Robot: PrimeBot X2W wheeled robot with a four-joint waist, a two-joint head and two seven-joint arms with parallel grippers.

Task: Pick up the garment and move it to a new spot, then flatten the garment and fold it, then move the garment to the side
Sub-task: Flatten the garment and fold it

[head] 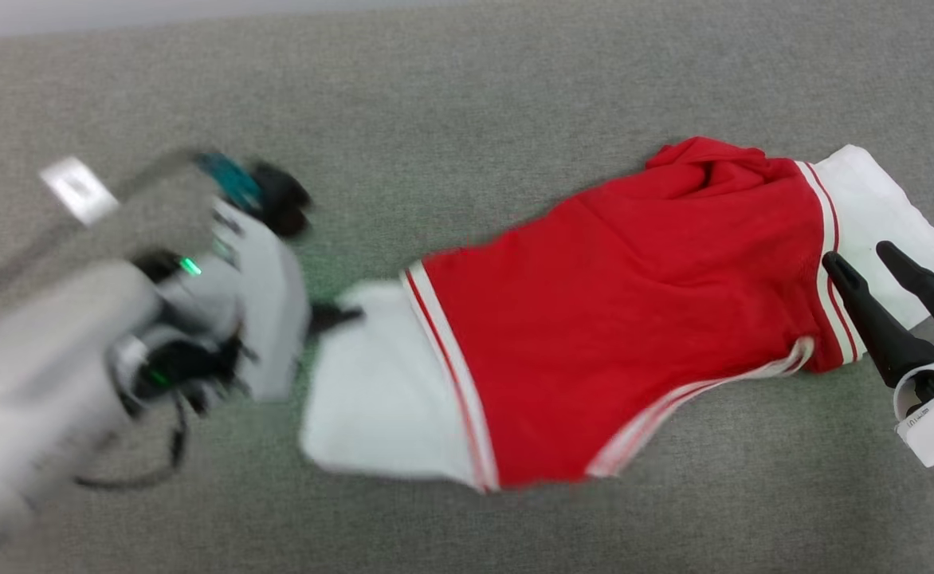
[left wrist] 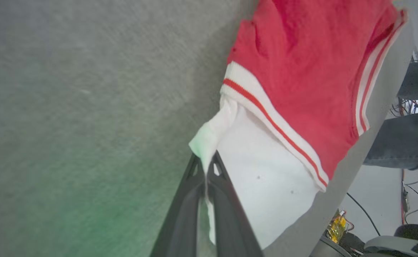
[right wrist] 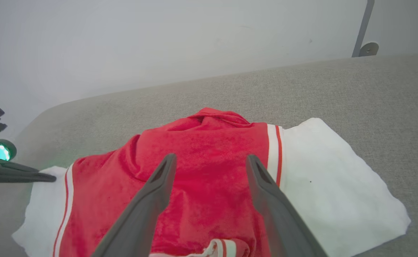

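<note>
A small red jersey shirt [head: 618, 319] with white short sleeves and white-and-red striped trim lay plain red side up on a grey fabric-covered counter [head: 467, 88]. No print showed.

Its long axis ran sleeve to sleeve, slanting across the head view from lower left to upper right. One white sleeve [head: 371, 399] pointed toward the robot's left and the other white sleeve [head: 881, 207] toward its right. Red cloth was bunched along the far edge. Which edge was collar and which was hem could not be told.

The left tool [left wrist: 205, 166] was closed, its two dark fingers pinching a thin fold at the corner of the left-hand sleeve. In the head view that arm was blurred.

The right tool [head: 861, 259] stood wide open and held nothing. It sat over the shirt, where the red body met the right-hand sleeve.

The risks from here looked like these. The pinch took so little cloth that a pull could slip the sleeve free. With one side gripped, a lift or drag would likely stretch the shirt slantwise and deepen the bunching, making flattening harder. In the left wrist view the counter's edge ran near the shirt, so a careless sideways pull might send cloth over it.
</note>
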